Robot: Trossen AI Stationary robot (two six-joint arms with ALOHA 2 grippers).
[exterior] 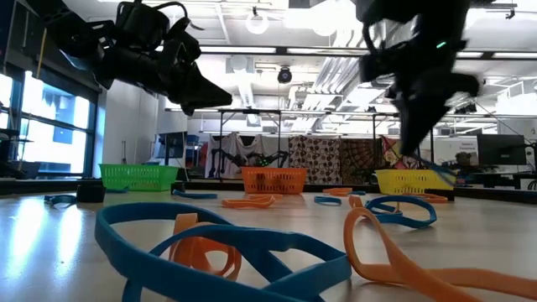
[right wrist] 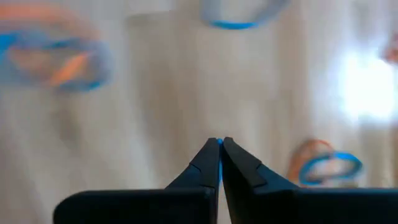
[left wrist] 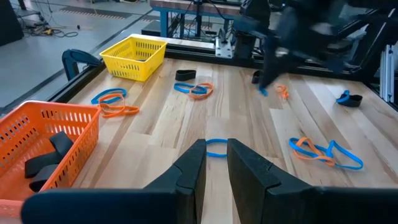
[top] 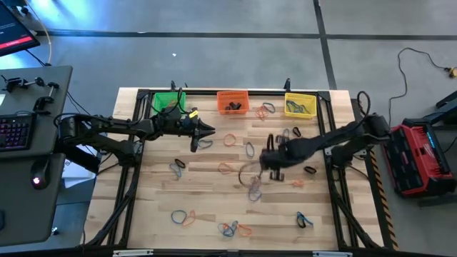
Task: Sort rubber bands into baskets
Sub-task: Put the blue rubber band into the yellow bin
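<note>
- Starting nearest the front edge of the table (top: 214, 193), farthest from the orange basket (top: 232, 101): mixed blue/orange rubber bands (top: 184, 216) lie loose there, more clumps (top: 232, 228) alongside, another blue one (top: 305, 219) off to the right-arm side.
- Low view shows a blue and orange tangle (exterior: 226, 247) right at the lens, unsorted.
- Mid-table, nearer than the orange basket and toward the right arm: right gripper (top: 275, 163) hovers over the wood, fingers pressed together; wrist view shows a sliver of blue band (right wrist: 219, 144) pinched at the tips, so it looks clamped on a blue rubber band.
- More loose bands (top: 251, 185) just near the right gripper, not picked yet.
- Left gripper (top: 208, 130) sits just in front of the gap between the green basket (top: 168, 102) and the orange basket, raised; fingers (left wrist: 193, 165) a little apart, nothing between them, one blue band (left wrist: 216, 148) on the table just beyond.
- Far row: green basket, orange basket, yellow basket (top: 300, 104) along the back edge; orange basket holds dark bands (left wrist: 46, 155), yellow holds a few, green's contents hard to tell.
- A few bands (top: 266, 109) lie between the orange and yellow baskets, outside both.
- Progress judgement: early-to-middle; a handful binned, most bands on the table, current pick needs carrying to a basket.
</note>
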